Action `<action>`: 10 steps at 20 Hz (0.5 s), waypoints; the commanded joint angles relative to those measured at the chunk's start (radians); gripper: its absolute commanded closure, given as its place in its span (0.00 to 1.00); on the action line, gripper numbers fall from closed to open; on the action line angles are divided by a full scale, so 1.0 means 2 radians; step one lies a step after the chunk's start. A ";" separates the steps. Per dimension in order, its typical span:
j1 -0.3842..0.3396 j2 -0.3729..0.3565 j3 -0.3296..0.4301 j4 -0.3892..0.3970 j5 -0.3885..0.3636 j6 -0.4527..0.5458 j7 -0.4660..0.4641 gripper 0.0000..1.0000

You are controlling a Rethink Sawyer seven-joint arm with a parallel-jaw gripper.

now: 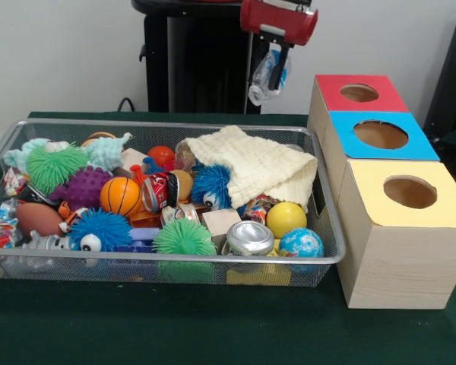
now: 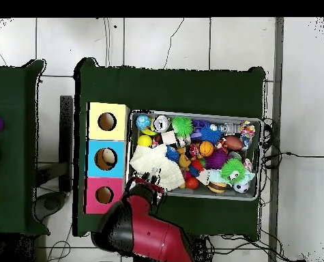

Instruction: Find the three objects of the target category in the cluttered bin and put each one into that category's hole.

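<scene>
Carry step: your gripper (image 1: pixel 267 80) pinching clear crumpled plastic piece (image 1: pixel 263 85), up behind bin (image 1: pixel 167 262). Red-topped hole (image 1: pixel 359 93) sits off to its side, lower; swing across, then release.

Green table cover (image 1: pixel 213 327) (second table (image 2: pixel 11 147) beside it) over tiled floor (image 2: pixel 164 41).

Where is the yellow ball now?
In the front view, the yellow ball lies in the bin's right part, beside the globe ball and below the cloth.
</scene>
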 commanded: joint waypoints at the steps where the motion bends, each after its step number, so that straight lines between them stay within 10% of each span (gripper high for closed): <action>1: 0.022 0.014 -0.010 0.019 0.047 -0.011 0.140 1.00; 10: 0.049 0.013 0.001 0.031 0.080 -0.012 0.160 1.00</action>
